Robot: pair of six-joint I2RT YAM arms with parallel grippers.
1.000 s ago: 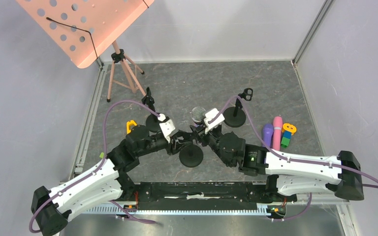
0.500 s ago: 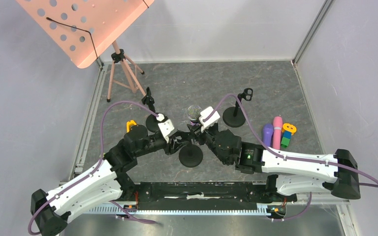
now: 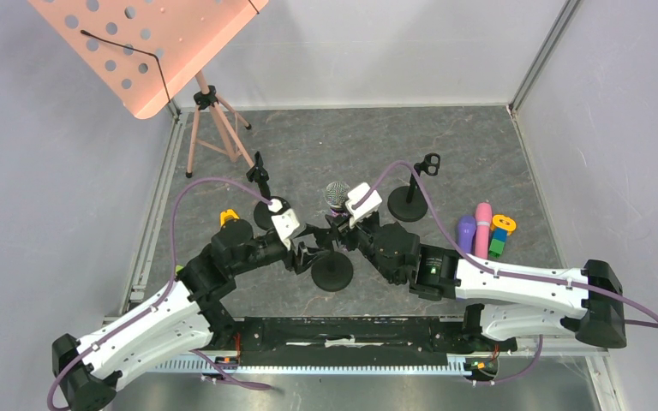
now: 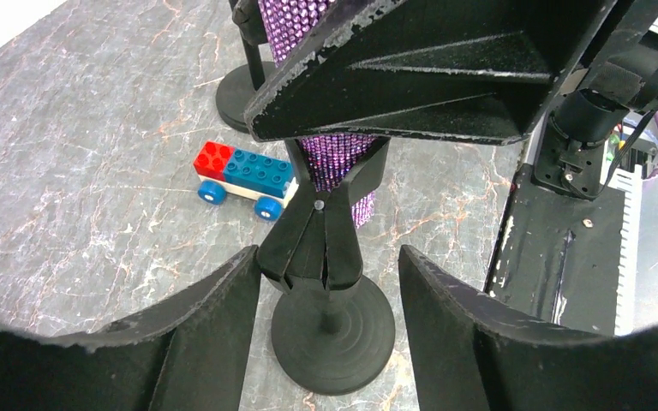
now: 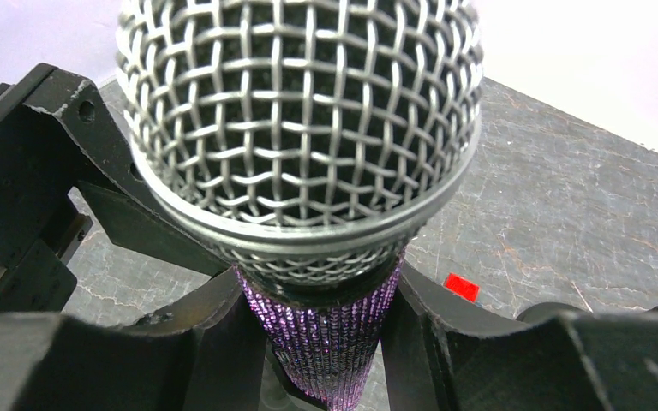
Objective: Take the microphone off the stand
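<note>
The microphone (image 5: 300, 111) has a silver mesh head and a glittery purple body (image 4: 334, 163). My right gripper (image 5: 326, 342) is shut on that body just under the head, and from above it shows at the table's middle (image 3: 343, 224). The black stand (image 3: 332, 272) rests on its round base (image 4: 334, 334). The microphone's lower end sits at the fork of the stand's clip (image 4: 321, 231); whether it is still seated there I cannot tell. My left gripper (image 4: 330, 265) is open, one finger on each side of the clip with a gap on one side only.
Two other black stands (image 3: 409, 205) (image 3: 266, 210) flank the arms. A purple microphone (image 3: 466, 231), a pink one (image 3: 482, 227) and toy bricks (image 3: 499, 235) lie at the right. A brick car (image 4: 244, 175) sits beyond the stand. A pink music stand (image 3: 150, 43) fills the far left corner.
My left gripper's jaws have spread and let go of the stand's clip. The right gripper with the microphone shifted slightly left and away, then held still.
</note>
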